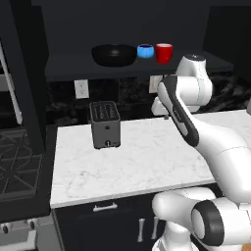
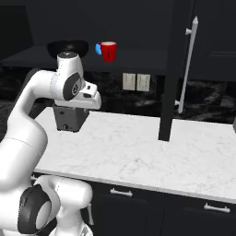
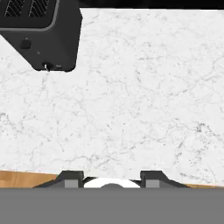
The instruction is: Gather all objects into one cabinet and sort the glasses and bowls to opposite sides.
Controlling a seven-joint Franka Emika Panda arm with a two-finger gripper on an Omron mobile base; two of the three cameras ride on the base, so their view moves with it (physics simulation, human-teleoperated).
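Observation:
On the dark shelf board of the black open cabinet (image 1: 73,67) stand a wide black bowl (image 1: 114,55), a small blue bowl (image 1: 145,50) and one red cup (image 1: 164,53), in that order from left to right and close together. From the right side the black bowl (image 2: 69,46) is partly behind my arm, and the blue bowl (image 2: 98,48) peeks out from behind the red cup (image 2: 109,50). My gripper (image 3: 113,179) is open and holds nothing. It hangs above the white marble counter (image 3: 140,96), well below the shelf.
A grey toaster (image 1: 105,123) stands on the counter (image 1: 147,162) under the shelf, at the upper left of the hand view as the toaster (image 3: 41,33). An open dark cabinet door (image 2: 169,73) with a long handle (image 2: 188,64) stands to the right. A stove (image 1: 17,166) lies left.

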